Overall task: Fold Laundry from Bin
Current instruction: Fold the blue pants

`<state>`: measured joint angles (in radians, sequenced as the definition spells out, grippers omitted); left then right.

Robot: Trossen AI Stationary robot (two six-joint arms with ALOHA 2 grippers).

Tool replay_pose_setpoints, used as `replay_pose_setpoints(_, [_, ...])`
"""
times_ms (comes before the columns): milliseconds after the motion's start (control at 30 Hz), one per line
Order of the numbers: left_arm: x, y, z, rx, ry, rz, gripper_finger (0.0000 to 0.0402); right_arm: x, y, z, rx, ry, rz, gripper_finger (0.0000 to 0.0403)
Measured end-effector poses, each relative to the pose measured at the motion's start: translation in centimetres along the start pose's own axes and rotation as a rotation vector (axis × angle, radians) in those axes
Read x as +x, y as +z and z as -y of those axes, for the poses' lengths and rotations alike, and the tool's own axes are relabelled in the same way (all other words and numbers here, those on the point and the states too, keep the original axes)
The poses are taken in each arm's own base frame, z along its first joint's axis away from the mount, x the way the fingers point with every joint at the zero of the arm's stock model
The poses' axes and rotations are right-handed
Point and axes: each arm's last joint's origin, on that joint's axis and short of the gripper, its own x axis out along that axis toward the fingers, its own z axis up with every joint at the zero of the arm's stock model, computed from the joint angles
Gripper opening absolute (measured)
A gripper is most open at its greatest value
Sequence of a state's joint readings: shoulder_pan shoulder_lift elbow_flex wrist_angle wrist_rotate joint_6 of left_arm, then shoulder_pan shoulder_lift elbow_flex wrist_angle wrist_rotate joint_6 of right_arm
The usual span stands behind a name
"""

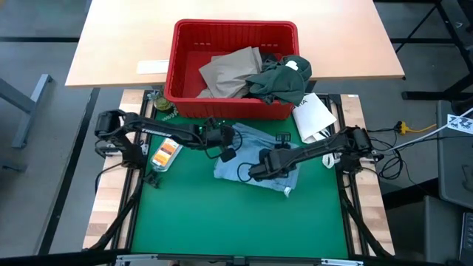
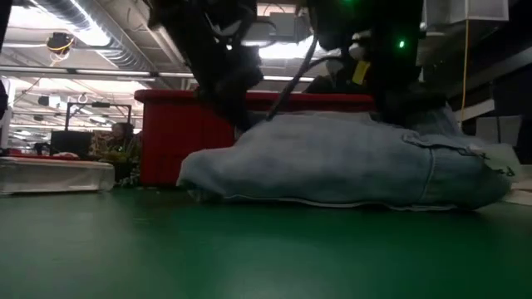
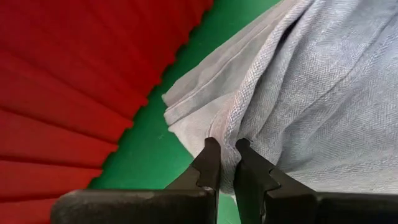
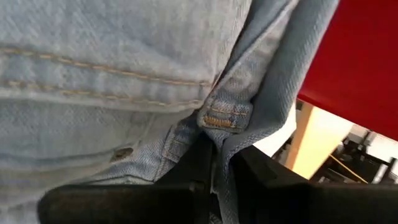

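A light blue denim garment [image 1: 255,157] lies bunched on the green mat [image 1: 222,222], just in front of the red bin [image 1: 222,44]; the low view shows the garment [image 2: 349,162] resting on the mat as a low heap. A tan garment [image 1: 230,70] and a dark green one [image 1: 281,80] lie in the bin, the green one draped over its front right rim. My left gripper [image 1: 224,142] is shut on the garment's left part. My right gripper [image 1: 257,172] is shut on it nearer the front. My left gripper pinches a raised fold of the light blue cloth [image 3: 235,127] between its two fingertips [image 3: 210,158], close to the garment's edge beside the bin. The fingers slant downward from the table's left. The cloth around the fold lies on the mat. My right gripper pinches the stitched waistband edge beside a belt loop [image 4: 222,118] between its two fingers [image 4: 200,155]. It slants downward from the table's right. How many layers it has I cannot tell. The garment's bulk rests on the mat.
A white flat packet [image 1: 314,114] lies at the bin's front right corner. A flat clear plastic box with an orange label [image 1: 164,154] lies on the mat's left side, near a dark round item [image 1: 164,107]. The near half of the mat is bare.
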<state>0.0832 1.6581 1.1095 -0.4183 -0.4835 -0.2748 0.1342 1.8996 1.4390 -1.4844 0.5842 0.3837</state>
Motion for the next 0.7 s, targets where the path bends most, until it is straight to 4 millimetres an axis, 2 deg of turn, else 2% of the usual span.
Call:
replay_pose_setpoints(200, [1.0,0.3,-1.1,-0.035,0.043,0.001,0.0029,1.3,0.6,0.8,-0.005,-0.062,0.023,0.004])
replay_pose_setpoints(500, [1.3,0.4,-1.7,-0.049,0.066,0.0,0.0077,2.2,1.2,1.7,0.012,-0.035,0.022,0.0041])
replay_pose_setpoints(700, [1.5,0.5,-2.2,-0.075,0.072,-0.004,0.0121,2.6,1.4,2.3,-0.028,-0.044,0.013,0.0082])
